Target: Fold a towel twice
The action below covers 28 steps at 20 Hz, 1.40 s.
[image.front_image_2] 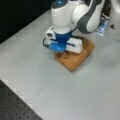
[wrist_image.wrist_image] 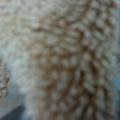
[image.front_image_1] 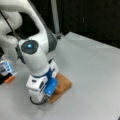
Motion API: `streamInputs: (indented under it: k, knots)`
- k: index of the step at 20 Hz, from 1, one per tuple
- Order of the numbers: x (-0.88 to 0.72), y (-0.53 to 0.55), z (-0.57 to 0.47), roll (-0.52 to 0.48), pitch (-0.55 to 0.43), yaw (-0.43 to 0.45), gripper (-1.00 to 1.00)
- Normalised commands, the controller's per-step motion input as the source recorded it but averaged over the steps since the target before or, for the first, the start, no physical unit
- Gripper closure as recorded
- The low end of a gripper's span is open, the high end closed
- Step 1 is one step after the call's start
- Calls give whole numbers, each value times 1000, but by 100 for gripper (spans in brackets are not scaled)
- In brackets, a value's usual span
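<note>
The orange-tan towel (image.front_image_1: 63, 86) (image.front_image_2: 78, 60) lies on the grey table as a small compact bundle, much of it covered by the arm in both front views. My gripper (image.front_image_1: 51, 91) (image.front_image_2: 65, 51) points straight down onto the towel's near part, and its fingertips are hidden by the white and blue hand and sunk in the cloth. In the wrist view the terry loops of the towel (wrist_image.wrist_image: 67, 57) fill almost the whole picture at very close range. No fingers show there.
A small orange object (image.front_image_1: 10, 79) and a blue-lit device (image.front_image_1: 5, 67) sit at a front view's left edge. A metal post (image.front_image_1: 55, 17) rises behind the table. A black perforated board (image.front_image_2: 15, 107) borders the table, and white equipment (image.front_image_2: 115, 20) stands at the top right.
</note>
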Motion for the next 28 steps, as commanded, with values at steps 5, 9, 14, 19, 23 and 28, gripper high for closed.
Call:
streamInputs:
  k: [5, 9, 14, 19, 23, 28]
  knots:
    - [63, -117, -113, 42, -65, -111, -100]
    - [-42, -111, -63, 36, -29, -127, -100]
    - [-70, -85, -47, 33, -24, -130, -100]
    - [-77, -48, -28, 23, -25, -100, -100]
    - [-121, -93, 51, 3, -11, -52, -100]
    - [-207, -168, 289, -76, 60, 16, -100]
